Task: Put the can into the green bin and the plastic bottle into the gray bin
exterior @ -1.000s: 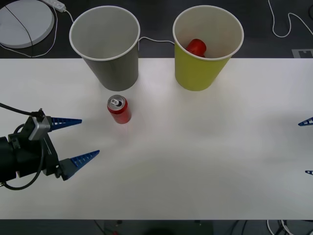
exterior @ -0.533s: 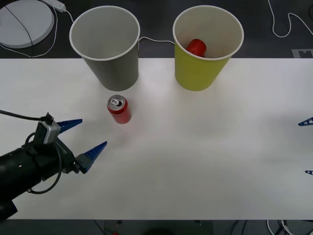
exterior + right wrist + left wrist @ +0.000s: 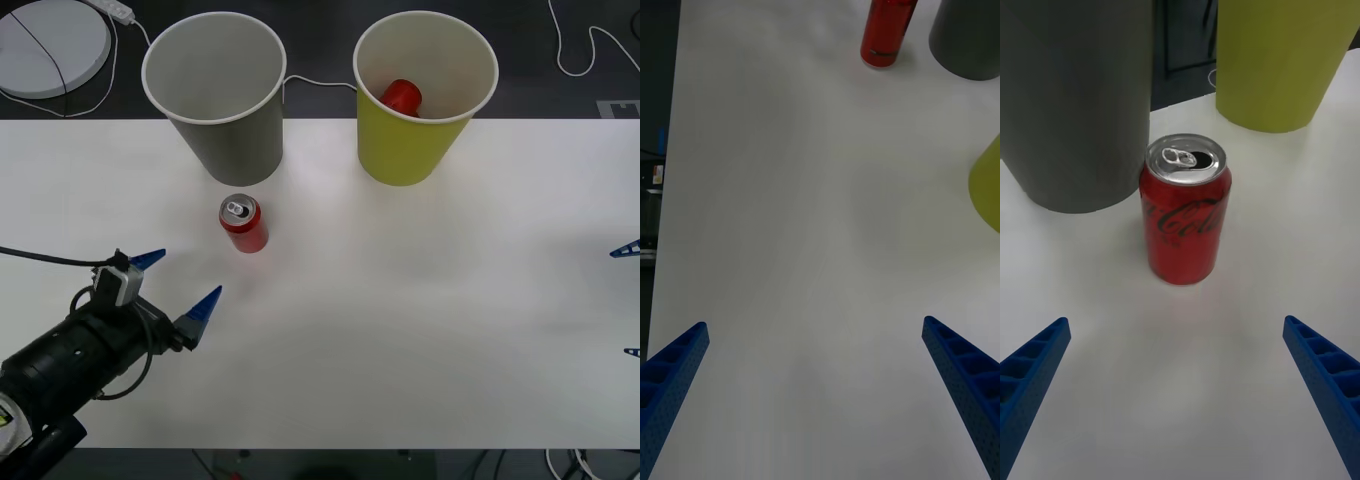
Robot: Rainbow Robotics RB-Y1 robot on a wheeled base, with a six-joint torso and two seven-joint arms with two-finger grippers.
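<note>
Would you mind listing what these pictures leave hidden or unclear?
- Red object inside the green bin, front view: the bin's wall hides most of it, so what it is stays unclear.
- Gray bin bottom, front view: shaded, contents uncertain.
- Right gripper, front view: cut by the edge, just fingertips.
- Can, right wrist view: top cropped.
</note>
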